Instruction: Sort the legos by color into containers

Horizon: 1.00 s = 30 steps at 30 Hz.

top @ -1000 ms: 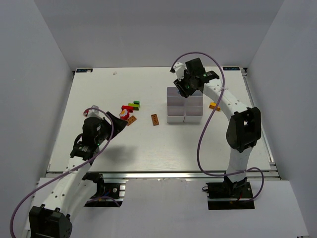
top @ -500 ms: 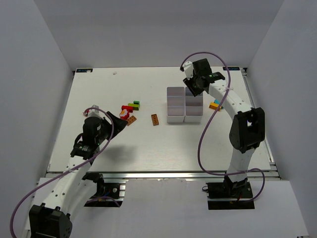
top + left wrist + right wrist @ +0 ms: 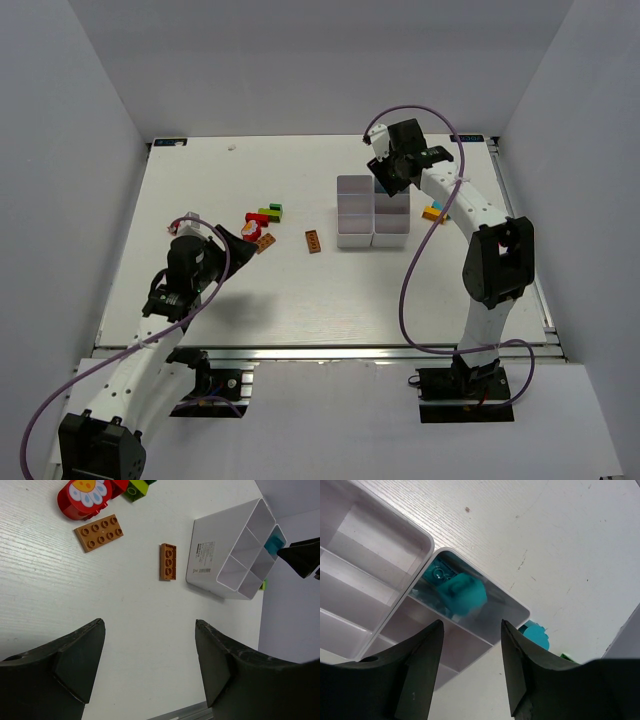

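Observation:
The white six-compartment tray point(image 3: 355, 208) stands right of the table's middle. My right gripper point(image 3: 387, 176) hangs open over its back right compartment. In the right wrist view the open gripper point(image 3: 471, 630) is above the tray point(image 3: 395, 527), and a blurred teal-blue brick point(image 3: 461, 593) lies in that compartment. My left gripper point(image 3: 236, 240) is open and empty above the table, left of the tray. In the left wrist view the open gripper point(image 3: 150, 625) is near an orange plate point(image 3: 99, 532), a brown brick point(image 3: 168, 561), a red flower piece point(image 3: 85, 497) and a green brick point(image 3: 136, 489).
Red, green and yellow bricks point(image 3: 266, 214) cluster left of the tray, with the orange plate point(image 3: 264, 243) and the brown brick point(image 3: 314, 241) nearer me. An orange and teal piece point(image 3: 433, 212) lies right of the tray; it shows as a teal piece point(image 3: 536, 635) in the right wrist view.
My right gripper moved right from the tray's back left to over its back right compartment, then stayed nearly still. The left arm has not moved.

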### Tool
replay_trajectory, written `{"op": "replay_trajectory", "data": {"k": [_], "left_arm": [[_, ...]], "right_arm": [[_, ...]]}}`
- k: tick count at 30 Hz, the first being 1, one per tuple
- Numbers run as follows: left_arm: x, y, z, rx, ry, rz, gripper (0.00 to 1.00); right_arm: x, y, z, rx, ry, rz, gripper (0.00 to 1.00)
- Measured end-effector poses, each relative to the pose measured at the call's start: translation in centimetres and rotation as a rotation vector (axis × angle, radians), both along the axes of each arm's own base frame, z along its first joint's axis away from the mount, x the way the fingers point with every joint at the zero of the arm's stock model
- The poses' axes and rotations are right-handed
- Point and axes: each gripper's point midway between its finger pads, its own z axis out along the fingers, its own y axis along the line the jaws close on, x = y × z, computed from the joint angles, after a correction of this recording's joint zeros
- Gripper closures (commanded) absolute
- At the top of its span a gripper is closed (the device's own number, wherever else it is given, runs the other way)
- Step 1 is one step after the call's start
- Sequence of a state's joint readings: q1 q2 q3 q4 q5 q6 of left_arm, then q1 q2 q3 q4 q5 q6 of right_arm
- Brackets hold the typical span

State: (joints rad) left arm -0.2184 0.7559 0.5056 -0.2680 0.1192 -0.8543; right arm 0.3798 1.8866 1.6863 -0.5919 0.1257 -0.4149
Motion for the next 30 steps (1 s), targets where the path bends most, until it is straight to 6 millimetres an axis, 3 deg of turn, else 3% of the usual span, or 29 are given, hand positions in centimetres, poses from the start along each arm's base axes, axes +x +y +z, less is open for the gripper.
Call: {"op": "replay_trajectory", "data": {"k": [14,16,18,20,21,26,30], "left_arm": [[0.1,0.0,0.0,0.0,-0.001,-0.001,0.18],[0.1,0.0,-0.1,0.001,0.001,-0.001,0.18],[0.1,0.0,-0.2,0.002,0.006,-0.001,0.18],[0.1,0.0,-0.2,0.003,0.007,0.0,0.18],[0.2,0.0,-0.2,0.003,0.006,0.0,0.18],[0.1,0.0,-0.1,0.005,0.0,0.001,0.18],[0.1,0.1,0.4,0.002,-0.017,0.003,0.18]], "right_arm": [[-0.2,0.4,-0.1,0.015,0.009,0.018,0.5],[-0.5,0.7,-0.1,0.025,0.02,0.044,0.6],[-0.9,1.0,0.3,0.038,0.026,0.082,0.79],[-1.4,1.4,1.1,0.061,0.023,0.118,0.88],[-1.7,1.5,1.8,0.076,0.014,0.135,0.98],[-2.2,1.0,5.2,0.132,-0.047,0.162,1.0],[-1.8,-0.6,5.7,0.172,-0.047,0.111,1.0]]}}
